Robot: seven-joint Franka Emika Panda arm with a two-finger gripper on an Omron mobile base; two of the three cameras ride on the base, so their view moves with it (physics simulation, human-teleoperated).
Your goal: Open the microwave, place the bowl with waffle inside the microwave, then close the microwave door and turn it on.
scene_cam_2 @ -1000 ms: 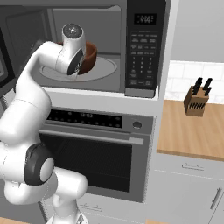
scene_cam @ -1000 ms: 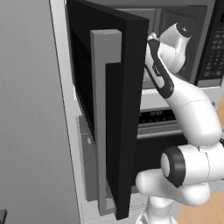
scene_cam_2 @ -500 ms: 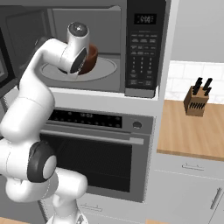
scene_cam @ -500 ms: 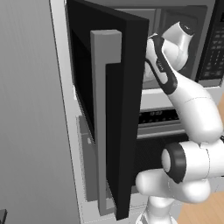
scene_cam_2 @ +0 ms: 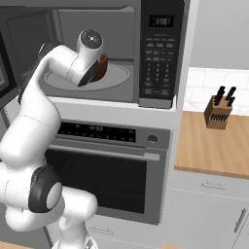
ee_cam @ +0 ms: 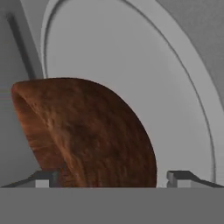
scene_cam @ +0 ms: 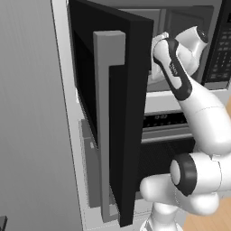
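One large black built-in microwave [scene_cam_2: 162,53] with a grey cavity and a single round pale turntable [scene_cam_2: 116,78] is seen, its one wide black door [scene_cam: 113,113] with a long grey vertical bar handle [scene_cam: 106,122] swung wide open to the left. One small reddish-brown rounded bowl [ee_cam: 87,131] is seen inside the cavity, over the turntable, just behind the white arm's wrist; whether it rests on the plate cannot be told. One gripper [ee_cam: 113,179] is counted, its two dark fingertips [ee_cam: 43,178] set apart on either side of the bowl's base, open and not clasping it. The bowl is tilted, its rim turned to one side. Below the microwave one steel oven [scene_cam_2: 104,170] is built in; to the right a wooden counter [scene_cam_2: 209,146] carries one knife block [scene_cam_2: 219,111] before white tiles.
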